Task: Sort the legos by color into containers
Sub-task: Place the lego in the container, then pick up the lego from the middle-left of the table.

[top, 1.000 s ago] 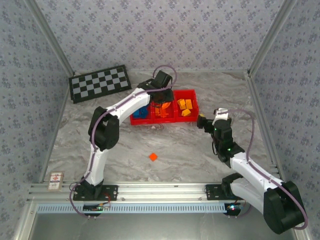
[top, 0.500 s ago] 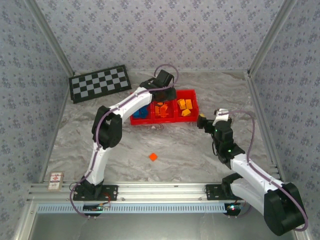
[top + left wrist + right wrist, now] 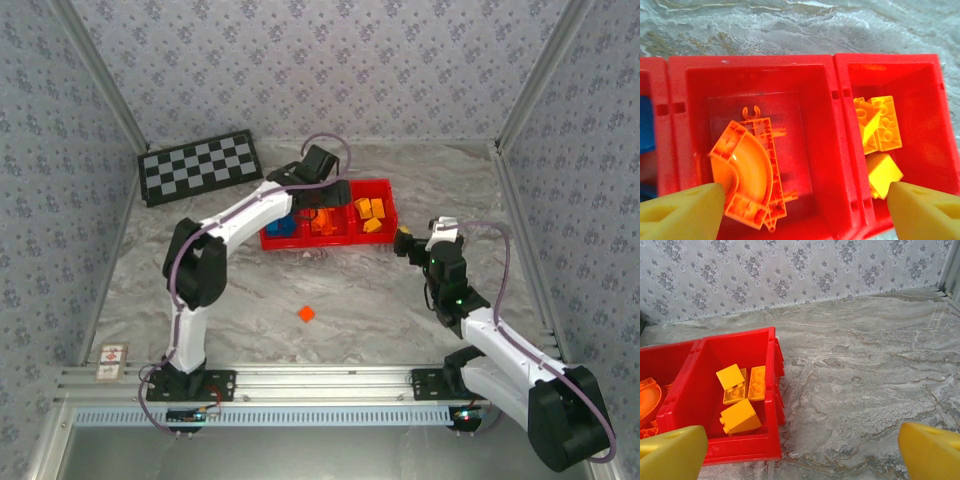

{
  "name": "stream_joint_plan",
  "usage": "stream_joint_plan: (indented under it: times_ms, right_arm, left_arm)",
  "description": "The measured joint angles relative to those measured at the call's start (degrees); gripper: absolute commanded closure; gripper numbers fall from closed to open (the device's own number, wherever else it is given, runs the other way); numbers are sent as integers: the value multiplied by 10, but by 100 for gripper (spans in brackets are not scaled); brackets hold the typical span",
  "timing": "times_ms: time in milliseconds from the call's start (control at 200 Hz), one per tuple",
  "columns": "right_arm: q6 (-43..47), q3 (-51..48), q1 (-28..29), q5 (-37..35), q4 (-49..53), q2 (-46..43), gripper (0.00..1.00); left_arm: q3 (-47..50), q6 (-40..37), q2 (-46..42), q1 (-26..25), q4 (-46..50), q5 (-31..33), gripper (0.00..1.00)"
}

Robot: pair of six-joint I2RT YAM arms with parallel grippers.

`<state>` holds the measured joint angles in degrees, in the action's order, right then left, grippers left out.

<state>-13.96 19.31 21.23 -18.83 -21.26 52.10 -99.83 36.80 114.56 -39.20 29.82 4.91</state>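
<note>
status: left gripper point(image 3: 804, 194) hangs over the middle compartment of the red tray point(image 3: 750, 61), fingers point(image 3: 685, 210) spread wide, nothing between them. curved red-orange pieces point(image 3: 747, 167) lie on that compartment's floor, directly below the gap. yellow-orange bricks point(image 3: 879, 127) sit in the right compartment, blue ones point(image 3: 281, 226) in the left. one red-orange brick point(image 3: 306, 314) lies loose on the table point(image 3: 380, 300), well apart from the tray, nearer the arm bases. right gripper point(image 3: 802, 437) sits well above the table just right of the tray, fingers spread, empty, facing the yellow compartment. checkerboard point(image 3: 200, 167) lies at the far left, apart from the tray.
</note>
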Motion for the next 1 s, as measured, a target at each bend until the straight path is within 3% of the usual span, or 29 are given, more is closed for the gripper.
stream_joint_plan:
  times_ms: [230,340,465,1004]
  right_arm:
    - [-1,0,-1,2,0,4,0]
    - [-2,0,-3,2,0,12,0]
    - [-2,0,-7,4,0,17,0]
    - [-7,0,-14,6,-2,35,0]
  left_arm:
    - [131,-46,-152,-10,-1,20,8]
    - [205,-61,-214,-18,4,24,1]
    - [278,-63,-262,-37,34,24,0]
    - [333,-148,-242,-174,159,-11,8]
